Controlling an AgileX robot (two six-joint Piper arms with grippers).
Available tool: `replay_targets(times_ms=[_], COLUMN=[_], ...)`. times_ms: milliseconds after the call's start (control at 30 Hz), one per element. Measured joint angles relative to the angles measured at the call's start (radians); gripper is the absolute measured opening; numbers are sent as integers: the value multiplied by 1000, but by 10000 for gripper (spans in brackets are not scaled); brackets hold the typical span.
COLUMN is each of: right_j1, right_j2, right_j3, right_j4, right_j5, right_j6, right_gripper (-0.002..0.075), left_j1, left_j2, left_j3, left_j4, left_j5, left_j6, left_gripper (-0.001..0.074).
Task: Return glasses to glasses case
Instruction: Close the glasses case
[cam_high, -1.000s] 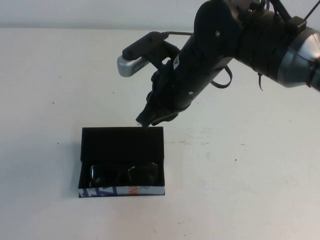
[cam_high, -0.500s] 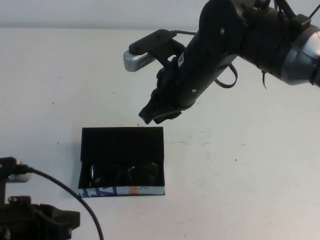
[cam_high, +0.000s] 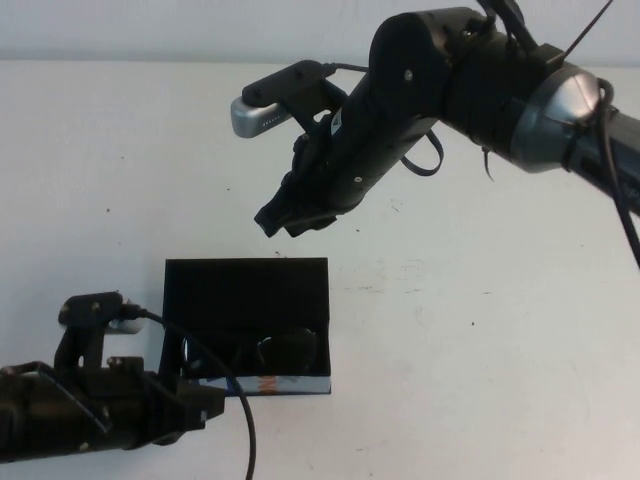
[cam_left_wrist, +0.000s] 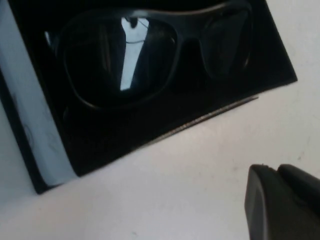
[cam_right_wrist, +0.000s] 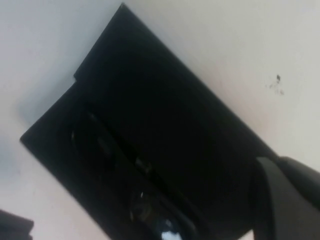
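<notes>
One glasses (cam_high: 268, 352) in one glasses case (cam_high: 246, 288), left tool (cam_high: 205, 405) beside, right tool (cam_high: 285, 215) above.

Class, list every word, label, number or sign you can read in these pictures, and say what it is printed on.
Nothing is readable.
The glasses case has blue and orange print on its front edge, too blurred to read.
The left claw at the case front and the right claw above it show no markings.
</notes>
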Motion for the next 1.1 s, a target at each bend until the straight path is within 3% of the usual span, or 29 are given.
replay_targets(times_ms=[133,400,1100], right_j1=[0,0,-13], right_j2=[79,196,367], right_j3=[-79,-214,-365], right_j4=[0,0,48], right_j5=[6,23,76], right_j6=[2,6,8], right_gripper=[-11,-12,-12], left_j1=[0,0,0], left_j2=[81,168,174], left_j3=[-4,-22,-78], left_j4=[-92,-112,-114], left_j5=[0,-21,-63], left_j6=[139,246,300], left_gripper=[-1,-1,-1])
